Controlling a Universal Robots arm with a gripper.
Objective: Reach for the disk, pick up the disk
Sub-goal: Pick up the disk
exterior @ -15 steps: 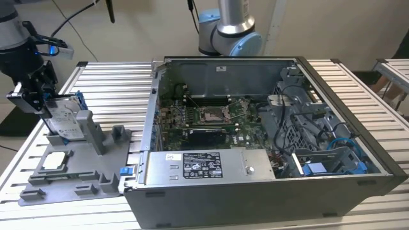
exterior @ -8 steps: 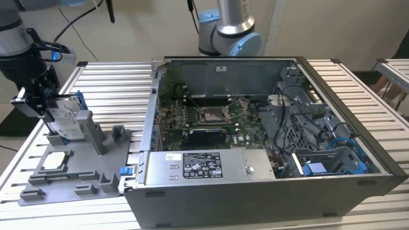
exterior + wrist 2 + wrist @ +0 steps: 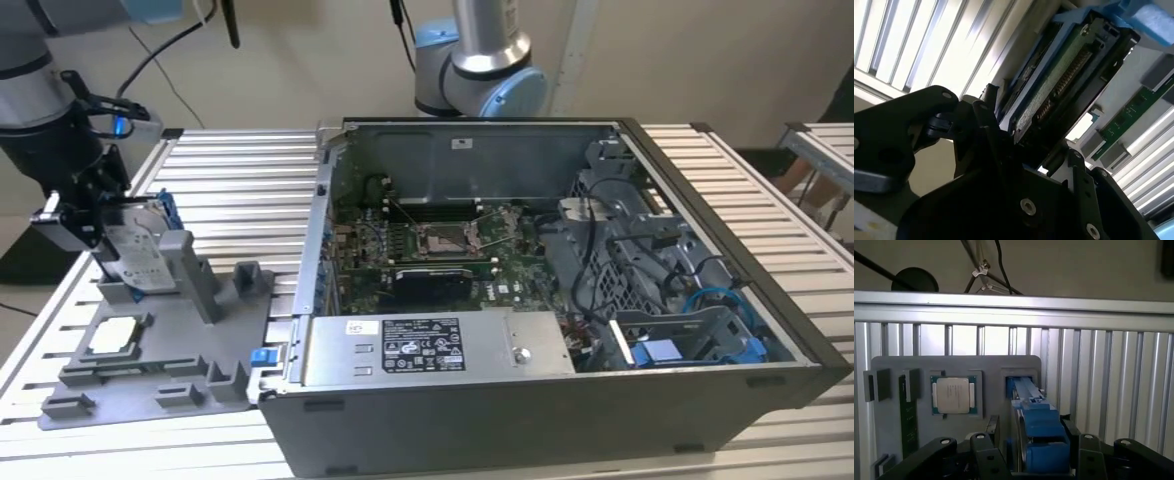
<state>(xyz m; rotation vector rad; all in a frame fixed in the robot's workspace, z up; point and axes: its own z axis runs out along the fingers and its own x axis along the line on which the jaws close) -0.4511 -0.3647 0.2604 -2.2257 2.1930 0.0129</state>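
The disk is a silver-grey drive in a blue bracket. It stands tilted in a slot of the grey fixture plate at the exterior view's left. My gripper comes down over its upper end. In the first wrist view the disk sits between the black fingers, its far end still in the slot. The second wrist view shows the disk's circuit-board side, and my gripper is shut on the disk with a finger against each side.
A square silver chip and a green memory stick lie on the fixture plate beside the disk. The open computer case stands to the exterior view's right, with a blue bay inside. A second arm's base rises behind it.
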